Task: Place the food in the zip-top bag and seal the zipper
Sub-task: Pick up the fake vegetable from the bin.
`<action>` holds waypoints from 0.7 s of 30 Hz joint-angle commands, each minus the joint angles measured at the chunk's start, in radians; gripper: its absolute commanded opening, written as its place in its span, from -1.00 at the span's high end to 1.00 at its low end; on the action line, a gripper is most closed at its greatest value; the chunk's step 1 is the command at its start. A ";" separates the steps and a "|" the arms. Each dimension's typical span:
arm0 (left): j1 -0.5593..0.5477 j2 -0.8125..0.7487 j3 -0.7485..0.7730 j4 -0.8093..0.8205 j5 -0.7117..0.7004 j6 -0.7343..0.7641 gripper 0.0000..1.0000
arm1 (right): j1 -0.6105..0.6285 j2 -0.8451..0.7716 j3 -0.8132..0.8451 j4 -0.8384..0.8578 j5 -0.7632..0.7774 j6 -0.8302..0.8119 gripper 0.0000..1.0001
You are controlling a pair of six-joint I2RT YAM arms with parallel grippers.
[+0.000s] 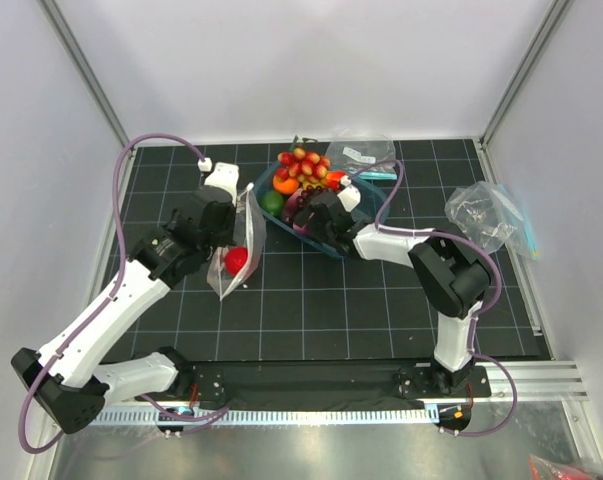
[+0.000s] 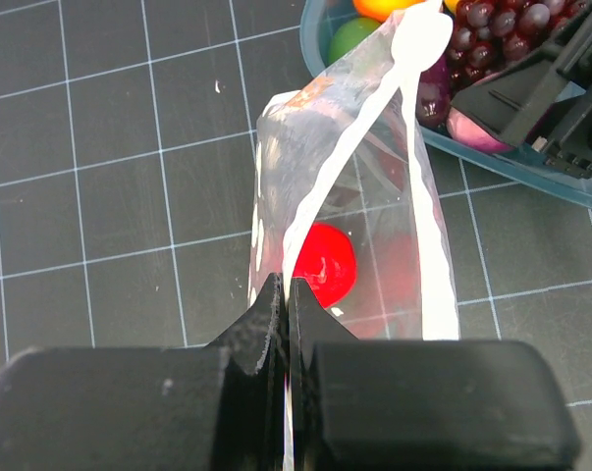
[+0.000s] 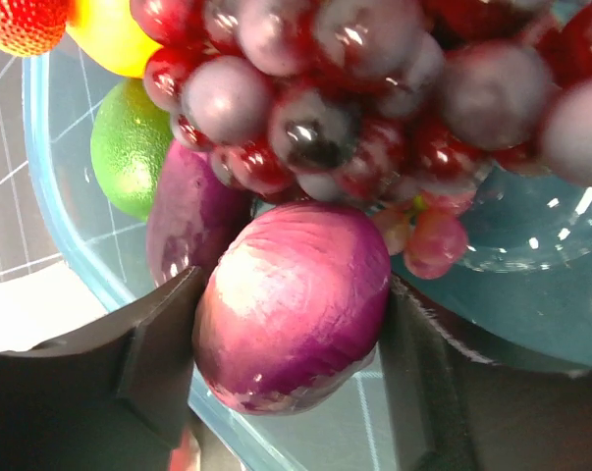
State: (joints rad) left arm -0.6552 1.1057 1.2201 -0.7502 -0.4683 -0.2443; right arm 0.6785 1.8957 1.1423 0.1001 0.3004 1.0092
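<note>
Quick headcount: one blue tray (image 3: 511, 294), and in it one purple onion (image 3: 291, 304), one green fruit (image 3: 129, 147), one orange fruit (image 1: 286, 185), plus at least one grape bunch (image 3: 315, 108) (hard to split). Left of the tray there's one dotted bag (image 1: 243, 235) with one tomato (image 1: 237, 259) inside. Two plain clear bags (image 1: 361, 150) (image 1: 481, 212): one behind the tray, one off to its right.

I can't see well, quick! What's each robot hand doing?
Left gripper: closed on the clear white-dotted plastic bag.
Right gripper: closed on the glossy purple-pink toy onion.
</note>
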 commanded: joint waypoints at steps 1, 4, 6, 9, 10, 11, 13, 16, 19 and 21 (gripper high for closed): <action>-0.001 -0.018 -0.005 0.054 0.008 0.019 1.00 | 0.000 -0.094 -0.070 0.141 0.006 -0.009 -0.19; -0.001 -0.023 -0.016 0.060 0.016 0.017 0.99 | -0.002 -0.148 -0.107 0.147 0.035 -0.055 0.05; -0.001 -0.023 -0.022 0.061 0.022 0.014 1.00 | -0.002 -0.199 -0.125 0.145 0.052 -0.079 0.11; -0.001 -0.030 -0.030 0.064 0.026 0.011 0.99 | -0.002 -0.285 -0.180 0.182 0.046 -0.153 0.14; -0.003 -0.030 -0.030 0.066 0.025 0.010 1.00 | 0.000 -0.308 -0.197 0.235 0.034 -0.174 0.16; -0.003 -0.032 -0.031 0.068 0.025 0.010 0.99 | 0.000 -0.328 -0.214 0.263 0.019 -0.220 0.17; -0.001 -0.038 -0.034 0.069 0.025 0.007 0.99 | 0.009 -0.386 -0.242 0.318 -0.033 -0.268 0.22; -0.001 -0.043 -0.033 0.071 0.026 0.005 0.99 | 0.038 -0.451 -0.260 0.372 -0.076 -0.386 0.24; -0.001 -0.043 -0.008 0.060 0.033 0.000 1.00 | 0.088 -0.501 -0.277 0.420 -0.098 -0.478 0.26; -0.001 -0.040 0.018 0.043 0.036 -0.003 0.99 | 0.127 -0.527 -0.288 0.438 -0.107 -0.517 0.24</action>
State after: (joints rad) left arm -0.6552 1.0866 1.1893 -0.7303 -0.4431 -0.2466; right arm 0.7616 1.4239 0.8742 0.4236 0.2279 0.6277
